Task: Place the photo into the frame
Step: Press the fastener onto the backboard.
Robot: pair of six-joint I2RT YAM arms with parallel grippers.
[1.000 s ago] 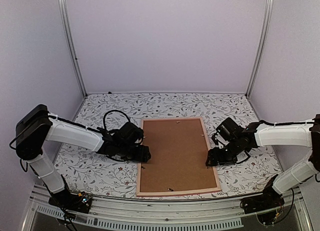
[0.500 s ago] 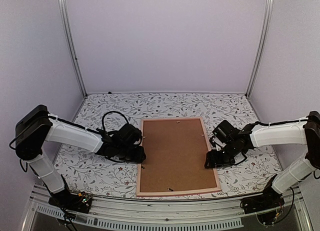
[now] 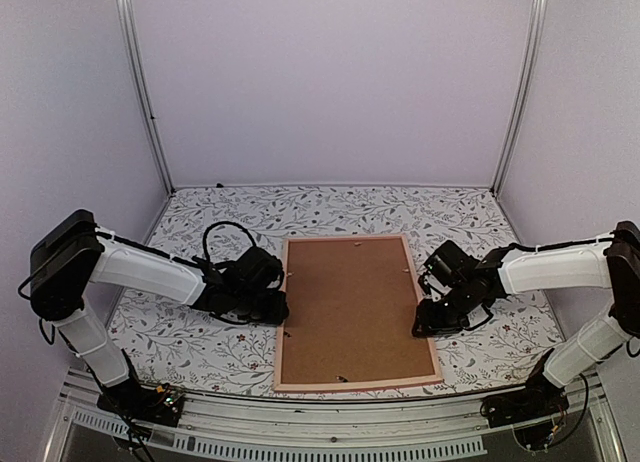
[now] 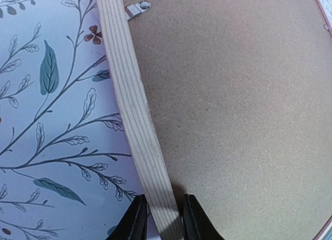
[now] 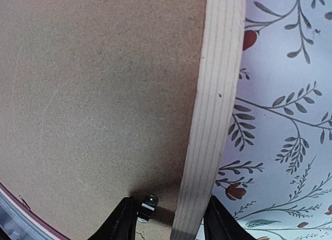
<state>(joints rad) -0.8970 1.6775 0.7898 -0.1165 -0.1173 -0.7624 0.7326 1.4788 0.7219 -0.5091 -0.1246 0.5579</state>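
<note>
The pink frame [image 3: 355,384] lies face down on the table, with its brown hardboard backing [image 3: 350,307] showing. The photo is hidden. My left gripper [image 3: 280,307] is at the frame's left rail. In the left wrist view its jaws [image 4: 163,219] close on the pale wooden rail [image 4: 132,110], one finger on each side. My right gripper [image 3: 422,322] is at the right rail. In the right wrist view it [image 5: 168,222] is open and straddles the rail [image 5: 215,105], with a metal clip [image 5: 147,206] between the fingers.
The table has a floral cloth [image 3: 200,352]. Another metal clip [image 4: 136,9] sits on the backing [image 4: 233,105] by the left rail. Metal posts [image 3: 145,92] and pale walls close in the back and sides. The table's front edge [image 3: 330,412] runs just below the frame.
My left gripper has drawn a little to the left along the frame's left edge. My right gripper has stayed at the frame's right edge. The frame lies about where it was.
</note>
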